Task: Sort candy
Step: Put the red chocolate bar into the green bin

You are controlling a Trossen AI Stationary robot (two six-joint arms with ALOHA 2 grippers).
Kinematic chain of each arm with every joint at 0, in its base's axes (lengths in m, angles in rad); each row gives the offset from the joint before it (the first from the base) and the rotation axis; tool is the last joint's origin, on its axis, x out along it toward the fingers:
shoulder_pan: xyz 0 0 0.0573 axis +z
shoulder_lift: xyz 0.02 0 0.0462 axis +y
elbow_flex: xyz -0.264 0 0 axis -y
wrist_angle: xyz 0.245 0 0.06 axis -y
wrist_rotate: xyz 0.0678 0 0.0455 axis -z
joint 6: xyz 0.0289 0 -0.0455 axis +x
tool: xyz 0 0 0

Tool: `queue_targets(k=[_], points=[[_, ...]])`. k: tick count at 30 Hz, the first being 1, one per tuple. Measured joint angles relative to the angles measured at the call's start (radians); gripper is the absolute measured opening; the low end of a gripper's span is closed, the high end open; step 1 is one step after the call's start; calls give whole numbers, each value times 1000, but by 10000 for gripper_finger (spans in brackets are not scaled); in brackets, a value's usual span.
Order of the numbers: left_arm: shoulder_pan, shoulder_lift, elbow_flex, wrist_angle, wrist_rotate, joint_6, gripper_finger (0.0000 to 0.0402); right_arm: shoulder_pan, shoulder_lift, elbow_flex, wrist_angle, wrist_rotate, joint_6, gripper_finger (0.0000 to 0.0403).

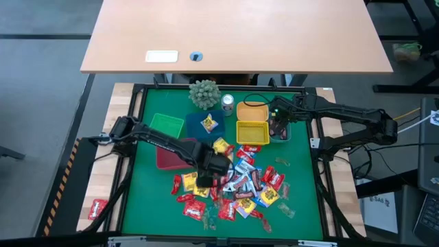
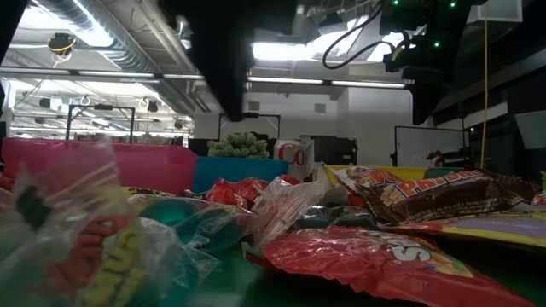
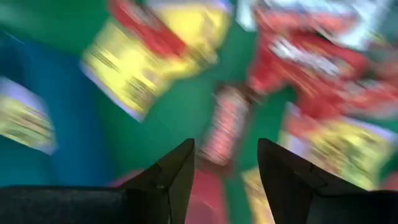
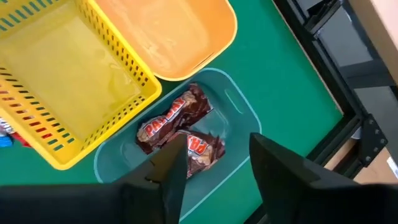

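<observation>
Right gripper (image 4: 211,165): released, fingers apart, positioned above teal bin (image 4: 239,115) at the far right of the bench (image 1: 302,199). Two brown candies (image 4: 177,124) lying inside the teal bin, touching each other. Yellow basket (image 4: 74,81) just beside the teal bin; orange bin (image 4: 168,31) behind it.

Left gripper (image 3: 225,180): released, fingers apart, lowered over the candy pile (image 1: 233,189) at bench centre; a dark-red candy (image 3: 225,124) visible between the fingers, contact not determinable. One yellow candy (image 1: 208,123) in the blue bin (image 1: 195,125).
</observation>
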Motion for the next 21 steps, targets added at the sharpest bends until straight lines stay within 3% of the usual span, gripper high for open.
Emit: queue_targets(k=[5, 14, 21], points=[[-60, 0, 0, -32, 183, -157, 161, 0, 0, 0, 0, -43, 0, 177], [-228, 1, -8, -24, 148, -482, 161, 0, 0, 0, 0, -62, 0, 177], [-332, 2, -105, 5, 138, -717, 161, 0, 0, 0, 0, -62, 0, 177]])
